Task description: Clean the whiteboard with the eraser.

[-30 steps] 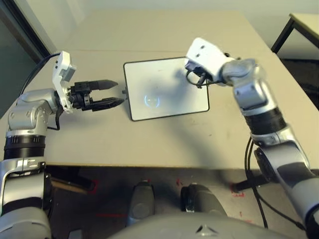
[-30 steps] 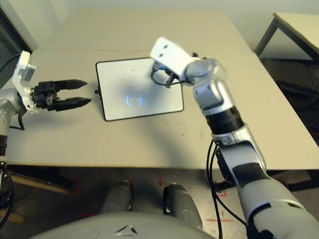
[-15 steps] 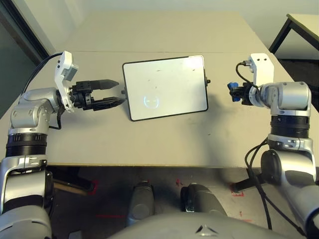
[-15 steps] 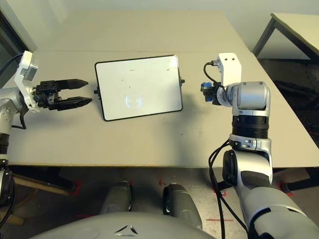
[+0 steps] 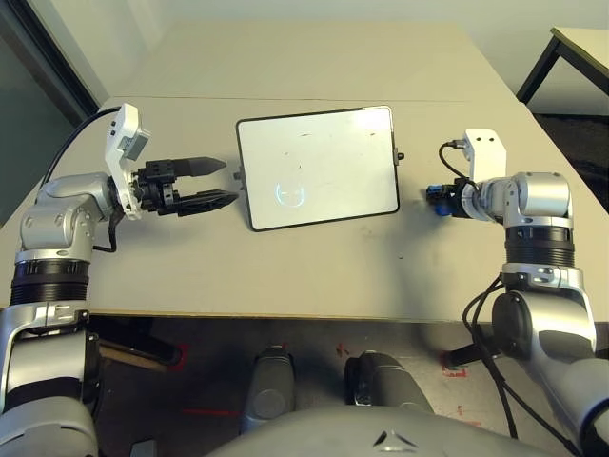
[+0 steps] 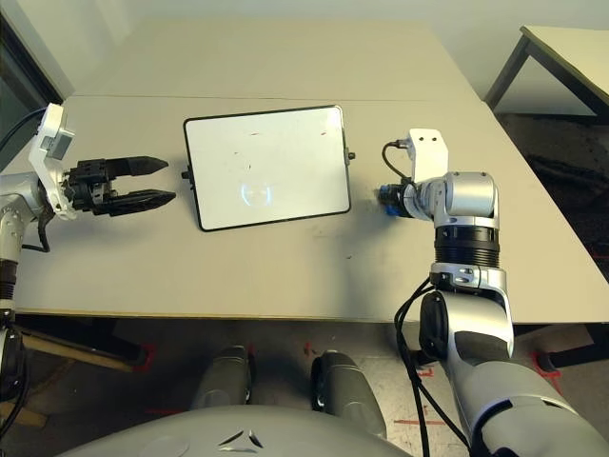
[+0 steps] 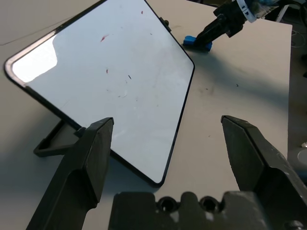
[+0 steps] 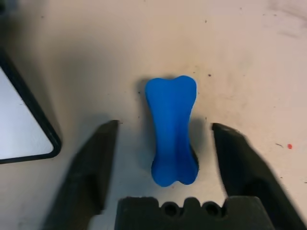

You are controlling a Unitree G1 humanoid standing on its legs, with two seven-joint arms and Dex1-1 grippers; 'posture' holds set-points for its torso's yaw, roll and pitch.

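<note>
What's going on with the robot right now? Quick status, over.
Right end effector open, eraser lying on table between its fingers, not gripped. Left end effector open, beside whiteboard. Faint marks on board. Nothing in the way.

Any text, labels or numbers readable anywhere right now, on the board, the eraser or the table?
None readable.
The whiteboard: only faint red and dark specks, no letters or digits.
The eraser: plain blue, no label.
The table: no markings that read as text.
</note>
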